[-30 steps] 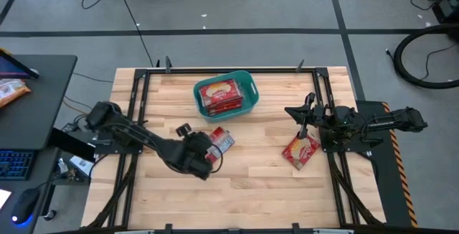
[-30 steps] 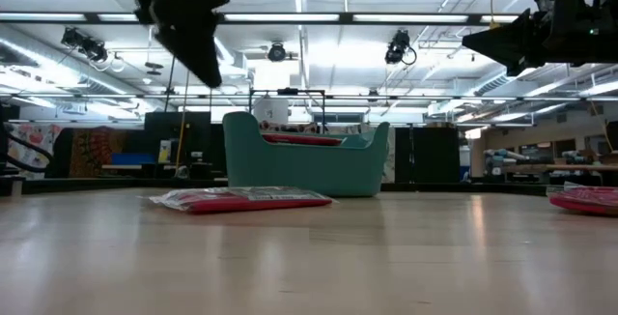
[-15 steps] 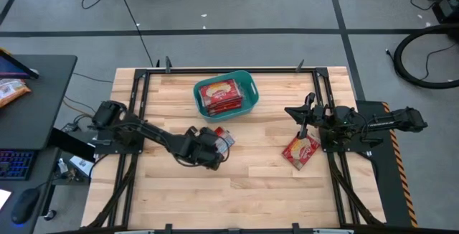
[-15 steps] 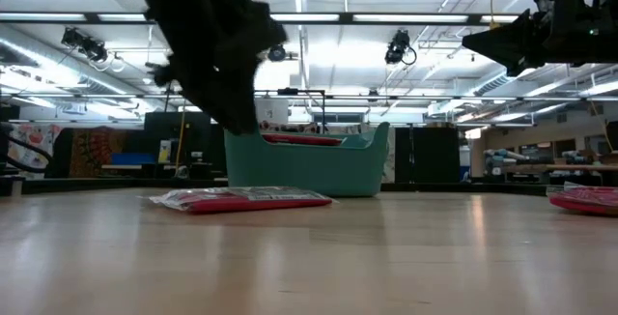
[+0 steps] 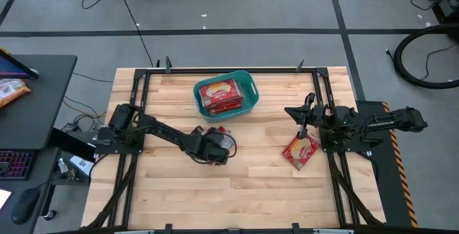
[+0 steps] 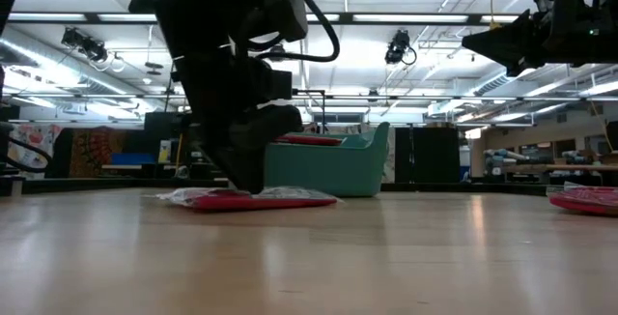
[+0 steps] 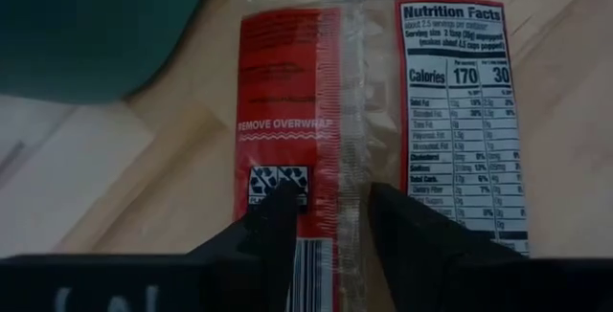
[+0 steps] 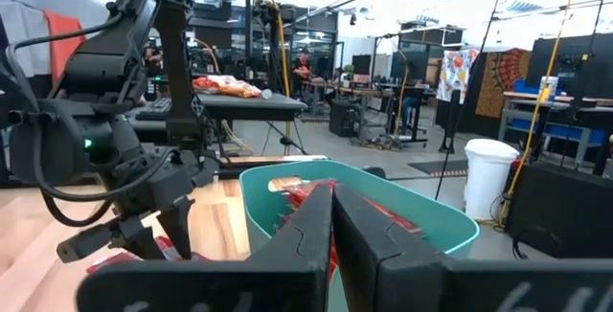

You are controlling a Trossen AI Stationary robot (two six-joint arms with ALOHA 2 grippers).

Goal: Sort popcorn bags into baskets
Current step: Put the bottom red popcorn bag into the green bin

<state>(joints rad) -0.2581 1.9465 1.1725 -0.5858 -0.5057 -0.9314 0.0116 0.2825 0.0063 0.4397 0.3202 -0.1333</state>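
A popcorn bag (image 7: 383, 92) lies flat on the wood near the table's middle, its printed grey-white back up. It also shows in the low view (image 6: 280, 197) and pokes out from under the arm in the high view (image 5: 228, 140). My left gripper (image 7: 330, 211) is open over it, pointing steeply down, with the bag's middle seam between the fingers. A second bag (image 5: 301, 150) lies at the right, picture side up. The teal basket (image 5: 249, 90) stands at the far middle with red bags in it. My right gripper (image 8: 332, 207) hangs shut above the right side. My left gripper comes from above, slanting, with its fingertips (image 7: 278, 211) down at the upper face of the bag, near the bag's end with the barcode (image 7: 311, 259). I cannot tell whether they touch it. The bag lies flat on the table.
The basket (image 6: 328, 165) stands just beyond the bag under my left gripper. Dark frame rails (image 5: 136, 105) run along the table's left and right sides. Bare wood (image 5: 244, 198) fills the near half. The right arm (image 5: 358, 123) reaches over the second bag's far side.
My left gripper has come down and gone toward the table's right and far side, from beside the bag to right over it, rolling a little as it sank. Its fingers have stayed open. The bag has not moved.
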